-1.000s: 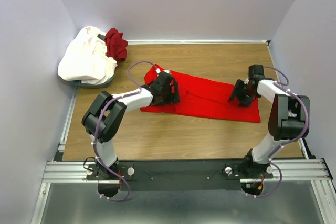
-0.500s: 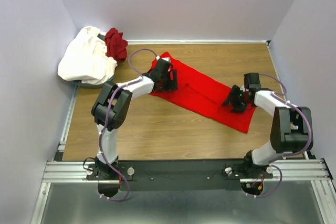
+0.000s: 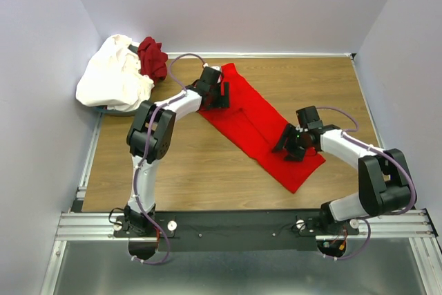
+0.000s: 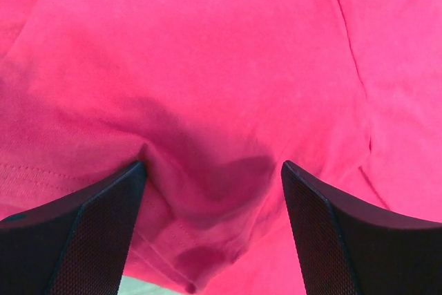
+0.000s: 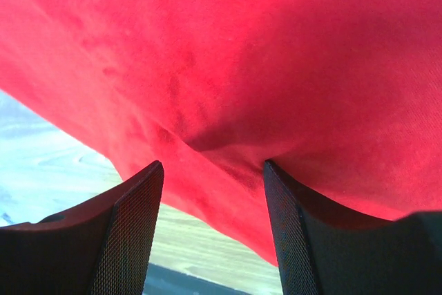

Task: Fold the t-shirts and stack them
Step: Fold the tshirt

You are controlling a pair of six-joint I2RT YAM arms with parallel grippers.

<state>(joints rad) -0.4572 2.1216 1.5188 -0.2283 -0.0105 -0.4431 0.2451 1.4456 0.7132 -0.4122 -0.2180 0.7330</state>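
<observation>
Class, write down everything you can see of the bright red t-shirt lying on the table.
The bright red t-shirt is soft cloth, folded into a long narrow band lying diagonally on the wooden table, far end towards the left, near end towards the right. It is lightly creased; a stitched seam shows in the left wrist view. The left gripper bears on its far end, the right gripper on its near end, each with fingers apart and cloth puckered between them.

Red t-shirt (image 4: 207, 67) cropped in wrist views, basket (image 3: 126, 110) mostly under white t-shirt (image 3: 114, 77)
</observation>
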